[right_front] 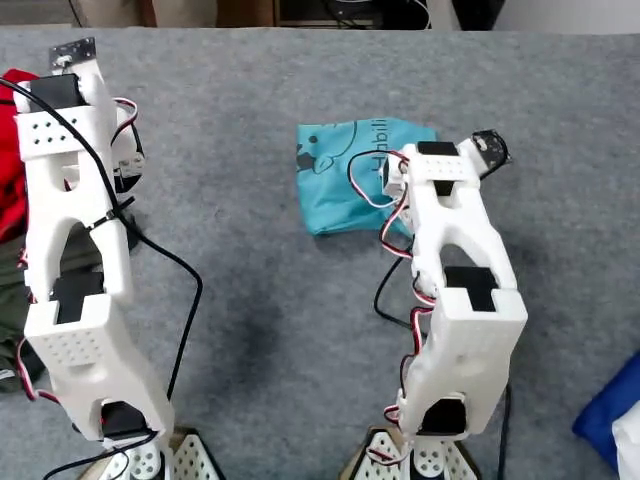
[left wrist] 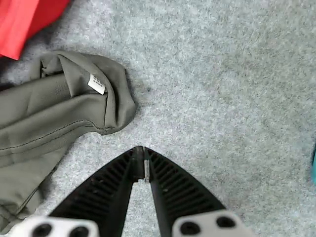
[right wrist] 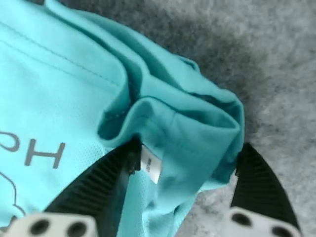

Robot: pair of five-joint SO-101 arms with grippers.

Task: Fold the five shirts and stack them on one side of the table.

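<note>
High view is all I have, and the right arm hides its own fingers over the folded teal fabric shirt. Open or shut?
Observer: Open. The right gripper straddles a bunched corner of the folded teal fabric shirt.
Operator: And the left one?
Observer: The left gripper is shut, tips together, above the bare grey felt-covered table.
Operator: Anything near it?
Observer: A crumpled olive-grey fabric shirt with a small white tag.

White arms (right_front: 75, 250) carry black ribbed fingers (left wrist: 106, 185) and black cables (right_front: 190, 290).
</note>
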